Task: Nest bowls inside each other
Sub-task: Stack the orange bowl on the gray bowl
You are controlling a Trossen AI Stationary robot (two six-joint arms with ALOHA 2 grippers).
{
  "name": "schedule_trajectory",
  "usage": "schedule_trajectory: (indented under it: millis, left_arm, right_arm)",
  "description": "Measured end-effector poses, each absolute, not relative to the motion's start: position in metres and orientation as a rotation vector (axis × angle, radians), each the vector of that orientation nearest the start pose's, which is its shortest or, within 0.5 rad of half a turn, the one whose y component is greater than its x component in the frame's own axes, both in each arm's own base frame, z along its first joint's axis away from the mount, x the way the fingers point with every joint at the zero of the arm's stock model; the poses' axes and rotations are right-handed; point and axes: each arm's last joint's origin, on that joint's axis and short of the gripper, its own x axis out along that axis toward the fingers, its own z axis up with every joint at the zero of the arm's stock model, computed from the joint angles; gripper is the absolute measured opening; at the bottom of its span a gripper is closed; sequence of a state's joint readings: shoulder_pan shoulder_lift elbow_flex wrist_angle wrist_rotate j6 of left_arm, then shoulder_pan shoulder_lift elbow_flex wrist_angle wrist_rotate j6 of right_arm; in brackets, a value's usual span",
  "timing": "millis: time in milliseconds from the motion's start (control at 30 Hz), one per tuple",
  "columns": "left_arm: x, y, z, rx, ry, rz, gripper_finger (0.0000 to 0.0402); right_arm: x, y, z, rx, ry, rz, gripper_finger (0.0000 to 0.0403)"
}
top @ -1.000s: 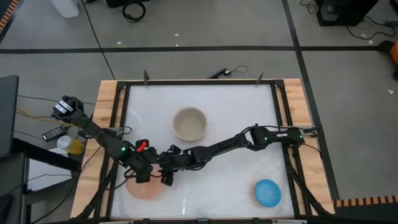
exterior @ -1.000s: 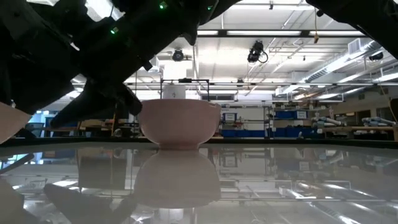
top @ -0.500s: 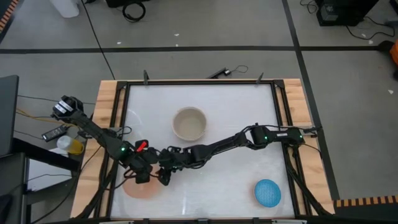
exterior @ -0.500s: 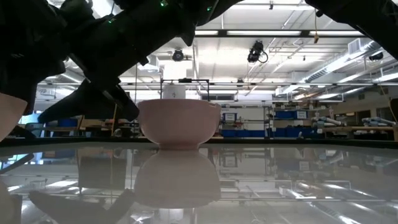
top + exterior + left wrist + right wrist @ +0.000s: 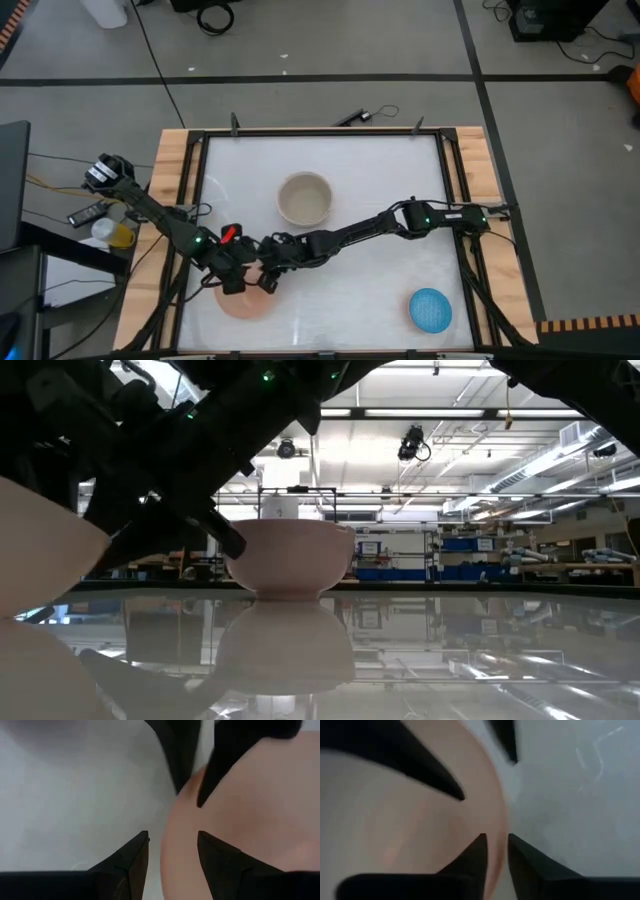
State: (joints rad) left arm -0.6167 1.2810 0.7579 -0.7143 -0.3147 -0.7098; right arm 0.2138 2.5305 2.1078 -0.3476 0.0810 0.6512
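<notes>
The peach-orange bowl (image 5: 246,302) is at the table's near left and fills the left edge of the low view (image 5: 40,575). My right gripper (image 5: 264,284) reaches over from the right and is shut on the bowl's rim (image 5: 496,837). My left gripper (image 5: 236,285) stands open over the same rim (image 5: 172,837), one finger outside the bowl and one over its inside. The cream-white bowl (image 5: 304,198) stands on its base mid-table, also in the low view (image 5: 290,558). The blue bowl (image 5: 431,309) sits at the near right. My right gripper pinches the peach bowl's rim (image 5: 499,827) on its right side, one finger (image 5: 479,851) inside the bowl and one outside. The fingers slant down from the table's right. Whether the bowl is clear of the table I cannot tell. Whether my left gripper touches the bowl I cannot tell.
A black frame (image 5: 320,133) rims the white tabletop, with wooden borders (image 5: 175,170) outside it. Both arms cross the near left quarter. Bare surface lies between the cream-white bowl and the blue bowl.
My right gripper has rolled and shut on the peach bowl's rim. The bowl has shifted a little toward the table's right edge and shows larger and higher in the low view. My left gripper stays open in place.
</notes>
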Motion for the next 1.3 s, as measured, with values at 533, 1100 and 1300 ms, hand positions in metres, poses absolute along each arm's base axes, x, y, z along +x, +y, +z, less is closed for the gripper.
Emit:
schedule_trajectory:
  millis: [533,1100,1300]
  left_arm:
    - [0.161,-0.118,0.302,0.042,0.644,0.220,0.0172]
    - [0.149,-0.111,0.255,0.047,0.645,0.342,0.0172]
    - [0.150,-0.111,0.254,0.040,0.643,0.340,0.0172]
  right_arm:
    - [0.472,0.061,0.278,0.128,0.791,-0.592,0.0012]
    - [0.437,-0.064,0.244,0.261,1.054,-0.875,0.0025]
    - [0.435,-0.063,0.229,0.292,1.102,-0.848,0.0093]
